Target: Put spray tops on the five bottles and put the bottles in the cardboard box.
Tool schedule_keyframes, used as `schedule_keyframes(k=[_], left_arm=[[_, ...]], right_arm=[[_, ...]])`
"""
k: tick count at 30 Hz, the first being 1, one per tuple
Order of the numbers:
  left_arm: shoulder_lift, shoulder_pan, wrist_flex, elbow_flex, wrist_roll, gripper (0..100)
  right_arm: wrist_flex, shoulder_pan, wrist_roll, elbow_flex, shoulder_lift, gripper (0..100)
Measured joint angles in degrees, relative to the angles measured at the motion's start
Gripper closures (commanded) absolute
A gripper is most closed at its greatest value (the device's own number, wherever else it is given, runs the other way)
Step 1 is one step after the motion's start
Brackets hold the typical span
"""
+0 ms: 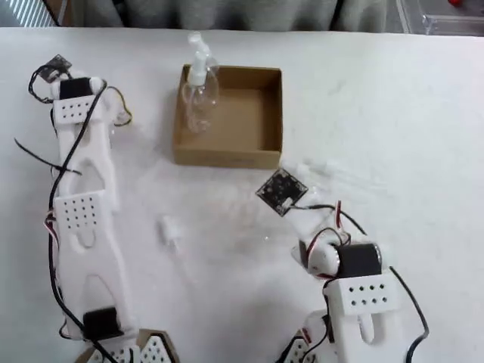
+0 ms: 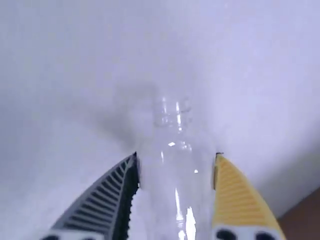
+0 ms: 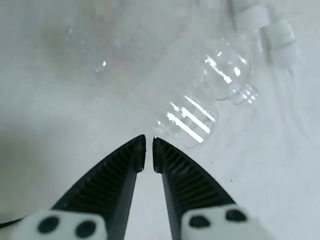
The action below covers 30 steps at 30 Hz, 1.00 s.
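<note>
Bottle with a bare neck, clear and with no top, sits between the two fingers of the left gripper. The grey finger presses one side of its body and the yellow finger the other, so the gripper is closed onto it, and the open neck points away from the wrist over the white table. A brown edge shows at one corner of the left wrist view, but it cannot be made out. The right gripper has its black fingers drawn almost together with a thin slit between the tips. It holds nothing and hangs just above the table. Just beyond its tips lie clear bottles on their sides, one showing an uncapped threaded neck; how many lie there is hard to tell. Past them rest white spray tops, close together. From above, the cardboard box stands at the far middle of the table, between the two arms. A capped bottle is inside it against its left wall, its sprayer reaching past the rim. A loose spray top lies on the table nearer than the box, beside the left arm.
</note>
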Motion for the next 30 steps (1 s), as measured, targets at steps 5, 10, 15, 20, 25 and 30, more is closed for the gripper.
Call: schedule_keyframes(k=[5,10,15,20,25,30], left_arm=[[0.97,-1.58,5.8,-5.71,-0.62,98],[0.97,-4.48,7.82,-7.3,-3.16,98],[0.97,-4.4,8.88,-7.3,-7.65,98],[0.97,-4.66,9.23,-7.3,-8.62,98],[0.97,-4.75,9.58,-7.3,-12.66,98],[0.79,-4.75,9.58,-6.42,-16.7,98]], right_arm=[[3.78,-7.82,-4.84,-8.09,0.18,98.1],[3.16,-23.82,-14.42,-9.85,0.35,98.0],[-4.22,-35.08,-20.04,-9.76,3.69,98.0],[-15.74,-38.42,-20.92,-8.88,14.77,98.0],[-22.24,-41.67,-27.08,-11.78,28.92,98.0],[-24.18,-42.02,-33.85,-18.99,39.3,97.7]])
